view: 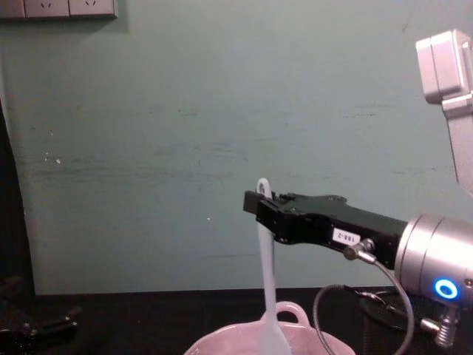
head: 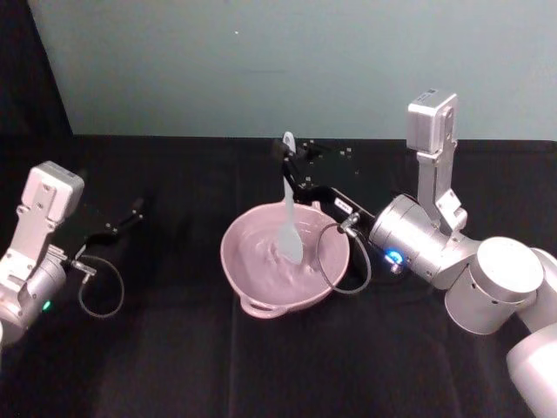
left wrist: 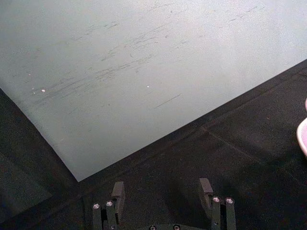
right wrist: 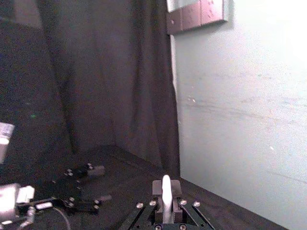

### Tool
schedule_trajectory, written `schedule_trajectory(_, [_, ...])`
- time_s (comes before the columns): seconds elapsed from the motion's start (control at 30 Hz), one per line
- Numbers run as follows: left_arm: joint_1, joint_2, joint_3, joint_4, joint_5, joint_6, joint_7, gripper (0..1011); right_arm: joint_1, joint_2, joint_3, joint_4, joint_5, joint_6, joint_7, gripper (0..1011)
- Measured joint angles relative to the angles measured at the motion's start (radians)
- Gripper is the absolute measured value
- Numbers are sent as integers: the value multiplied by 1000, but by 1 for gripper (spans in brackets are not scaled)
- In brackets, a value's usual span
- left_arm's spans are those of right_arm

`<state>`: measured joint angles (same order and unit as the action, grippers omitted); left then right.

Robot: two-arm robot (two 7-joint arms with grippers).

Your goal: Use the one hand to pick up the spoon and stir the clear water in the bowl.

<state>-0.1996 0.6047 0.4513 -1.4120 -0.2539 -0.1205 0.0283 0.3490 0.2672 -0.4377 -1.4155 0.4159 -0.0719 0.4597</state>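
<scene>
The pale pink bowl sits at the near middle of the black bench, its small loop handle toward the robot. The right hand reaches over the bowl's far rim, clamped on the upper handle of the white spoon, which hangs nearly upright with its flat head down inside the bowl. The left hand rests parked at the bench's left, fingers apart, holding nothing.
</scene>
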Motion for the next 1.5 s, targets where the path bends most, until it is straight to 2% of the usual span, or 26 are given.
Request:
schedule_trajectory(0.13, [0,0,0,0,0,0,0,1011,-5,6,3,-35,4,0,2,110])
schedule_trajectory(0.27, [0,0,0,0,0,0,0,1011,-11,21,23,-83,13,-3,-5,110])
schedule_trajectory(0.5, [0,0,0,0,0,0,0,1011,-41,82,98,-200,39,-5,-33,110])
schedule_trajectory(0.63, [0,0,0,0,0,0,0,1011,-62,110,134,-241,48,-1,-49,110])
schedule_trajectory(0.73, [0,0,0,0,0,0,0,1011,-93,140,177,-277,57,12,-73,110])
schedule_trajectory(0.87, [0,0,0,0,0,0,0,1011,-122,160,209,-296,65,30,-92,110])
schedule_trajectory(0.97, [0,0,0,0,0,0,0,1011,-139,171,226,-300,68,47,-106,110])
schedule_trajectory(1.13, [0,0,0,0,0,0,0,1011,-152,170,234,-276,77,64,-114,110])
schedule_trajectory(1.33, [0,0,0,0,0,0,0,1011,-143,141,231,-194,112,65,-103,110])
schedule_trajectory(1.5, [0,0,0,0,0,0,0,1011,-136,110,232,-122,169,74,-89,110])
